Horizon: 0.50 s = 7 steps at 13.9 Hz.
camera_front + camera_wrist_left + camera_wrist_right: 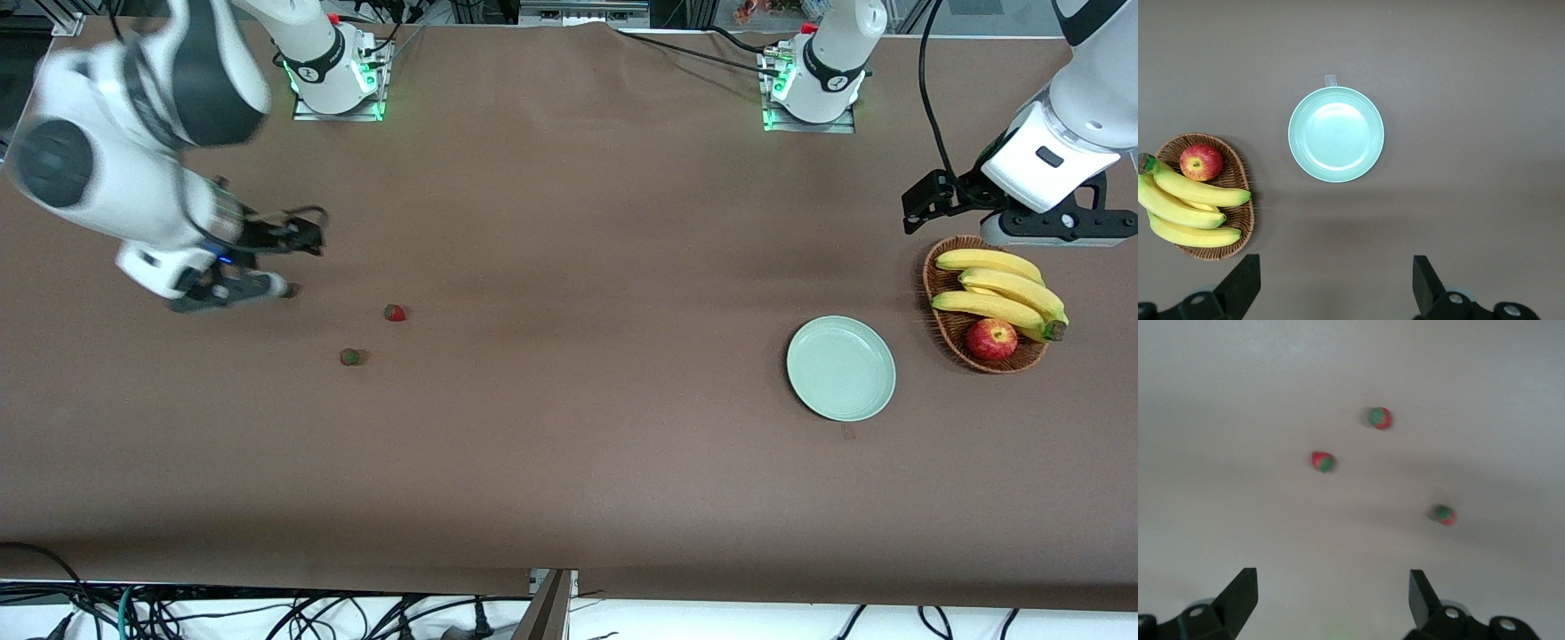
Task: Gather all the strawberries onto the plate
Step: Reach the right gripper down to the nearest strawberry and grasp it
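Observation:
Three small red strawberries with green tops lie on the brown table toward the right arm's end: one (395,312), one (350,356) nearer the camera, and one (291,290) just beside the right hand. The right wrist view shows all three apart (1380,418) (1323,461) (1445,515). My right gripper (1331,597) hangs open over bare table short of them, holding nothing. The pale green plate (840,367) (1336,134) lies empty toward the left arm's end. My left gripper (1336,283) is open and empty, up over the table by the basket.
A wicker basket (942,320) (1238,220) with bananas (1000,289) and a red apple (991,339) stands beside the plate at the left arm's end. Both arm bases are at the table's back edge. Cables hang below the front edge.

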Available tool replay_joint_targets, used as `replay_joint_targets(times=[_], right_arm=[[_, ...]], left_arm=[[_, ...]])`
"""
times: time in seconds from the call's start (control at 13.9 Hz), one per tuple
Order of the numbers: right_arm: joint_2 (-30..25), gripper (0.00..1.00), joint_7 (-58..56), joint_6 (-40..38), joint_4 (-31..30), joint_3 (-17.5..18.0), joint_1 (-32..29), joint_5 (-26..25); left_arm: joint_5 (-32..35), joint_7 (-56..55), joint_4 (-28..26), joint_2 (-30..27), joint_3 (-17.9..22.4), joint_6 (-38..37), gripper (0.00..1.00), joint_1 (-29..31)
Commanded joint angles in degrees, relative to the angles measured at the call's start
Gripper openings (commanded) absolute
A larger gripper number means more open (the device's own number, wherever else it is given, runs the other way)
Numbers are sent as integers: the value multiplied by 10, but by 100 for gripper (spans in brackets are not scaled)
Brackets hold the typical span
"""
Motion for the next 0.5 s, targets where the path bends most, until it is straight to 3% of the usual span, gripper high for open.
replay_joint_targets(times=[0.0,0.43], right_arm=[[50,100,34,66,-18,-2,38,4],[187,100,-31,260,-13,-8,-15,2]], left_arm=[[0,2,0,-3,2,-5,100,-3],[0,2,0,-3,3,-6,100,-3]])
